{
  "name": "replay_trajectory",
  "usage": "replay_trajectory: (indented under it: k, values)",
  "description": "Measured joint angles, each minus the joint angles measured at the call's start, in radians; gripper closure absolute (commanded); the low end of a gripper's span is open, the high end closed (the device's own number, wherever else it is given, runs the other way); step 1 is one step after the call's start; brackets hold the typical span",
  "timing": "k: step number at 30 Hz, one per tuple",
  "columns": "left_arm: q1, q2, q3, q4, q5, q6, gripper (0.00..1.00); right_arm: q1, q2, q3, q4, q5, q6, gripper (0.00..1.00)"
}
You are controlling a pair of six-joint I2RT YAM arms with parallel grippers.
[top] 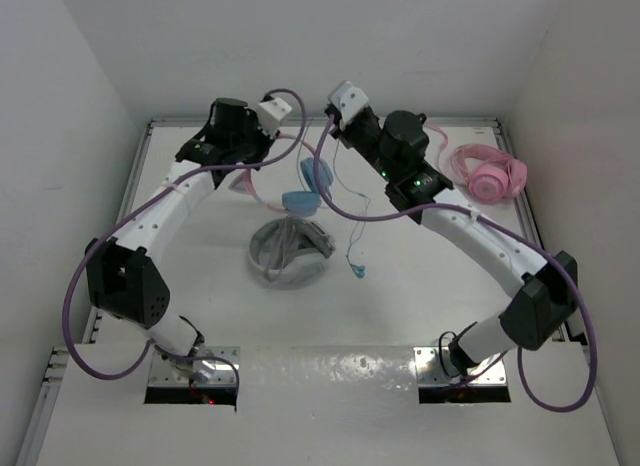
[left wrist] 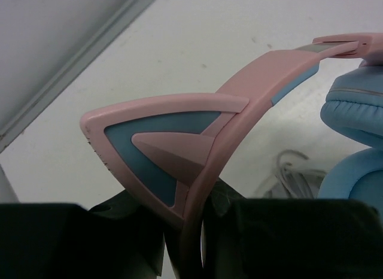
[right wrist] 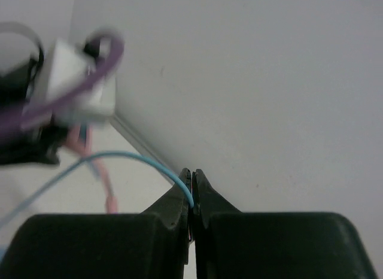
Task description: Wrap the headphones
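Observation:
The headphones [top: 299, 202] have a pink cat-ear headband [left wrist: 161, 144] and light blue ear cups [left wrist: 356, 108]. They are held up above the table's middle back. My left gripper [top: 247, 162] is shut on the headband just below a cat ear, as the left wrist view [left wrist: 194, 231] shows. The thin light blue cable [top: 356, 272] hangs from my right gripper [top: 333, 128] down to the table. In the right wrist view the right gripper [right wrist: 191, 192] is shut on the cable [right wrist: 125, 156], which arcs off to the left.
White-grey headphones [top: 289, 252] lie on the table under the held headphones. All-pink headphones [top: 487, 173] lie at the back right. White walls enclose the table on the back and both sides.

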Motion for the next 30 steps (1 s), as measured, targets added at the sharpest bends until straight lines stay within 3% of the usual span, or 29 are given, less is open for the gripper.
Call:
replay_trajectory:
  k: [7, 16, 30]
  values:
    - [-0.099, -0.008, -0.033, -0.08, 0.087, 0.072, 1.0, -0.017, 0.164, 0.252, -0.086, 0.036, 0.017, 1.0]
    - [-0.092, -0.056, 0.013, -0.14, 0.262, 0.039, 1.0, -0.177, 0.267, 0.31, -0.139, 0.045, 0.205, 1.0]
    - [-0.092, 0.01, 0.148, -0.165, 0.371, -0.013, 1.0, -0.164, 0.478, 0.582, -0.207, 0.004, 0.332, 1.0]
